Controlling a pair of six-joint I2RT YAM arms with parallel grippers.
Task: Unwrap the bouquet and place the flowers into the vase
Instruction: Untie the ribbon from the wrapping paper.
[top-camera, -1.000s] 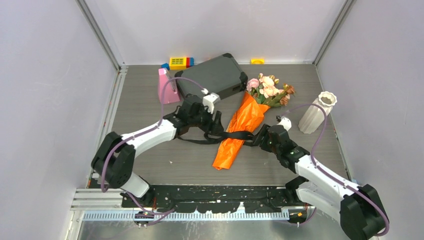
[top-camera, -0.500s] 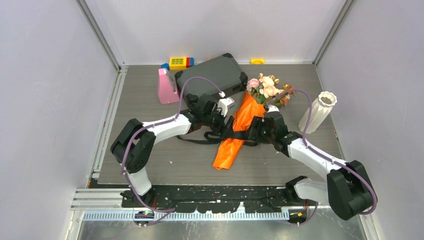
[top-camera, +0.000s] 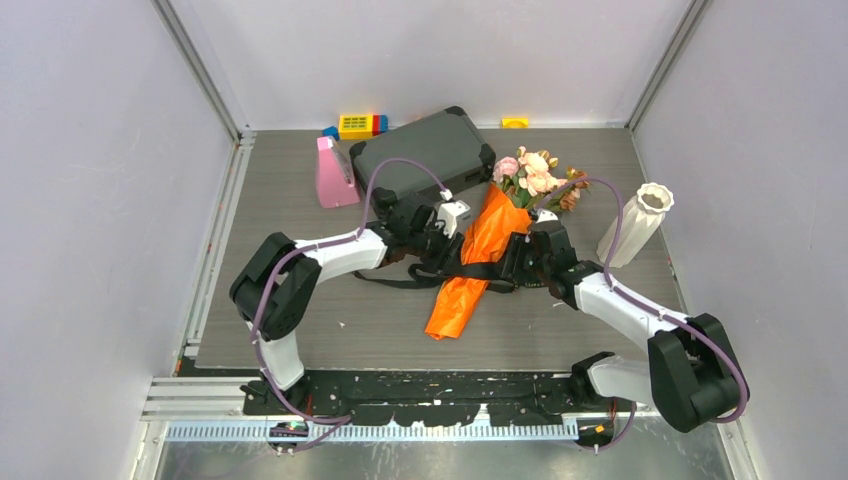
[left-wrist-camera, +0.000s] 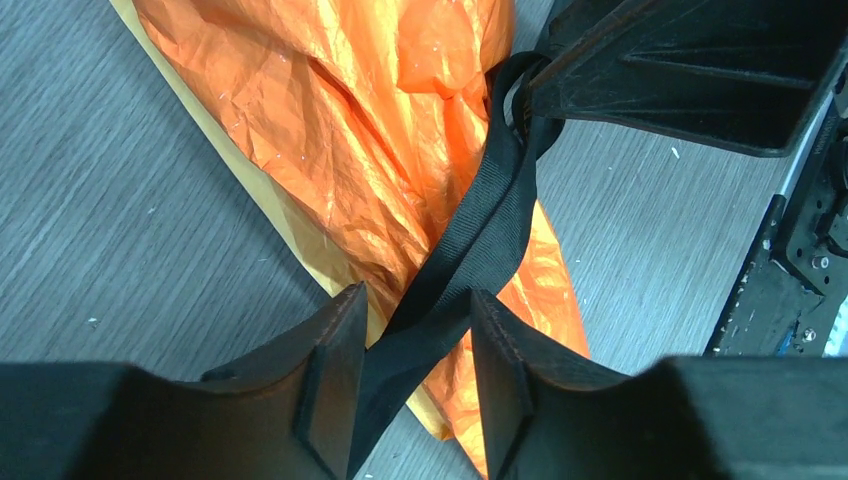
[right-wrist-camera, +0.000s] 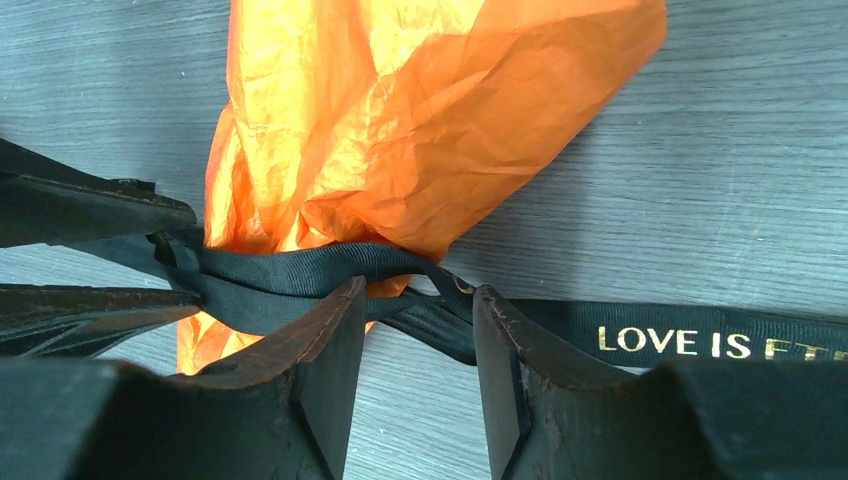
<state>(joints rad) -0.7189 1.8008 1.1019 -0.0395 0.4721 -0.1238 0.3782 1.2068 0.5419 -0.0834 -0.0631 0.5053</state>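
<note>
The flowers (top-camera: 535, 178) sit in the wide end of the bouquet (top-camera: 480, 250). It is an orange paper cone lying flat mid-table, blooms toward the back wall and its point toward the arms. The stems are hidden inside the crinkled paper. The vase (top-camera: 635, 225) stands upright near the right wall, well apart from the bouquet. Its mouth shows only as a dark hole, so its inside cannot be made out. A dark case (top-camera: 425, 150) lies closed at the back, just left of the blooms, and its contents are hidden.

A black ribbon (left-wrist-camera: 490, 220) is tied round the cone's middle. In the right wrist view one tail carries gold capitals – "LOVE IS", then letters cut off at the picture's edge.

The left gripper (left-wrist-camera: 415, 300) is at the bouquet's left side with its jaws about half apart. The ribbon runs lengthwise between the fingers and fills most of the gap, but whether it is pinched cannot be told. The right gripper (right-wrist-camera: 415, 290) is at the bouquet's right side, jaws parted about as far. The ribbon's crossing lies at its fingertips and bare table (top-camera: 300, 330) shows in the gap – nothing is clamped.

A pink wedge (top-camera: 333, 178) stands left of the case. Some coloured blocks (top-camera: 360, 125) lie along the back wall, too small to read any detail.
</note>
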